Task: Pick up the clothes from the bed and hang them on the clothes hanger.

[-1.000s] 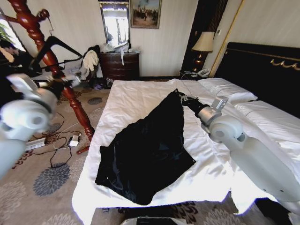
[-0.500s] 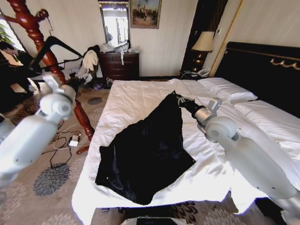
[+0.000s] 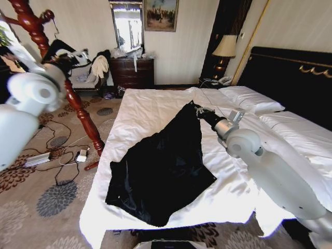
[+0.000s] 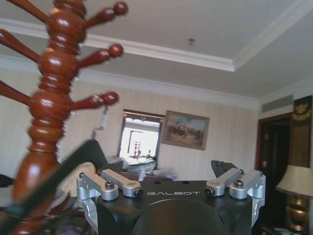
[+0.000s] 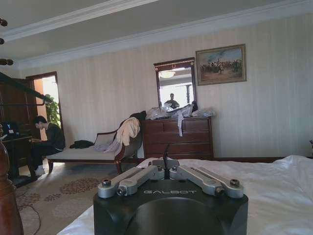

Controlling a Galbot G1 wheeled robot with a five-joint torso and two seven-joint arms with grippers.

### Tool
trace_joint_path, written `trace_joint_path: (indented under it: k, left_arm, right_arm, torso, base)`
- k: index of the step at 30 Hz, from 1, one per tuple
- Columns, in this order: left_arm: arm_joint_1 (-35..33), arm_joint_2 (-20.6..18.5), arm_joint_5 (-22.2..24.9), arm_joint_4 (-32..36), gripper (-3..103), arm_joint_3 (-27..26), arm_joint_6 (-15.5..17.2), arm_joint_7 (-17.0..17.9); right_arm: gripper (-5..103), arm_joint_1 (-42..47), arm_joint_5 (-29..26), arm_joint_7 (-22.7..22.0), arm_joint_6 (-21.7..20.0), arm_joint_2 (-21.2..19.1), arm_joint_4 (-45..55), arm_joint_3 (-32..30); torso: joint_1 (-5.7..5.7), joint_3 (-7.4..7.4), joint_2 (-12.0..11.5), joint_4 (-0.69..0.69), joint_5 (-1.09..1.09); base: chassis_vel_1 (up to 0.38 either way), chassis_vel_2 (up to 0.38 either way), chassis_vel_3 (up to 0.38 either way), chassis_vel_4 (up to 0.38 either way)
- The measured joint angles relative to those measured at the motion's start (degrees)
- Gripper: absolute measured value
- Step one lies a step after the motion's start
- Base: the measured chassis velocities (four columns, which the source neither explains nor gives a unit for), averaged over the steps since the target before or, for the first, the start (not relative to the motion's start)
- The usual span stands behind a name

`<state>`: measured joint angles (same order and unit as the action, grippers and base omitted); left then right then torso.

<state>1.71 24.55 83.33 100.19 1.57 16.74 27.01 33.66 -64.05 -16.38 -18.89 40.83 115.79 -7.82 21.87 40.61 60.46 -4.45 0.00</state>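
The clothes [image 3: 166, 166], a large shiny black garment, lie spread across the white bed [image 3: 145, 104]. My right gripper [image 3: 197, 110] is shut on the garment's far tip, which is pulled up into a small peak; a dark bit of cloth [image 5: 166, 152] pokes up between its closed finger links. My left arm is raised at the left, and its gripper [image 3: 79, 56] is open just beside the black clothes hanger [image 3: 54, 47]. The hanger [image 4: 73, 164] hangs by its silver hook [image 4: 101, 125] from a peg of the coat stand.
The reddish wooden coat stand [image 3: 83, 116] rises by the bed's left edge. Cables and a power strip [image 3: 78, 154] lie on the patterned carpet at its foot. A dark dresser [image 3: 132, 72] and a chaise with cream clothes [image 3: 98, 67] stand behind. The black headboard [image 3: 290, 78] and lamp [image 3: 224, 46] are at the right.
My left arm has swung up and its gripper has gone from low beside the stand to the hanger. The right gripper has kept the garment's tip in almost the same place.
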Motion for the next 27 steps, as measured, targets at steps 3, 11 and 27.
trace_joint_path:
  k: [3,11,27]
  left_arm:
    - [3.35,-3.18,2.88,-0.53,100,0.56,4.26,1.47]
    - [5.93,-4.53,4.6,-9.1,100,0.75,8.32,0.77]
    - [26.45,7.46,1.84,-26.66,100,15.34,23.28,6.22]
  right_arm:
    - [0,0.41,0.48,-0.01,0.11,0.02,0.2,0.0]
    - [0,0.58,0.54,-0.22,0.13,-0.16,1.46,-0.12]
    - [0,3.64,4.39,-0.11,1.61,-1.47,2.12,-1.61]
  torso:
    - [0.0,0.0,0.0,-0.01,0.02]
    - [0.0,0.0,0.0,0.0,-0.02]
    - [0.02,0.02,0.0,-0.01,0.01]
  base:
    - [0.0,0.0,0.0,0.0]
    - [0.0,0.0,0.0,0.0]
    - [0.0,0.0,0.0,0.0]
